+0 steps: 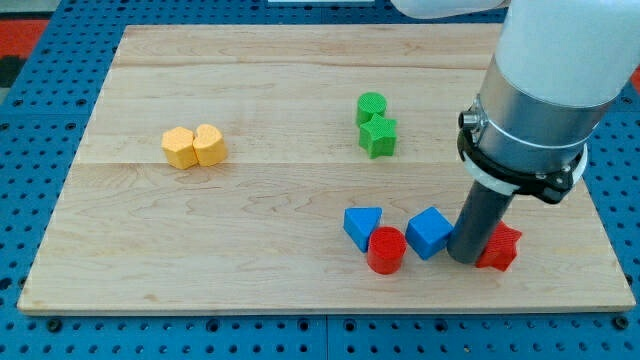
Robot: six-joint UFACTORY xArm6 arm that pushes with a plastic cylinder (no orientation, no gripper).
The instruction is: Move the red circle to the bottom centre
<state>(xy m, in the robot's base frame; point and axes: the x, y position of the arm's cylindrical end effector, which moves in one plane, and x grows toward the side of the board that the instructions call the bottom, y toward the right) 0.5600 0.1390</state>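
Observation:
The red circle (386, 250) is a short red cylinder near the view's bottom, right of centre. It touches a blue triangle (362, 226) on its upper left. A blue cube (430, 232) lies just to its right. My tip (465, 258) rests on the board at the blue cube's right edge, about 80 px right of the red circle. A second red block (500, 248), shape partly hidden by the rod, sits right behind my tip on its right.
A green circle (371, 107) and a green star (379, 136) touch each other above the blue blocks. Two yellow blocks (194, 147) sit side by side at the view's left. The wooden board (250, 230) ends just below the red circle.

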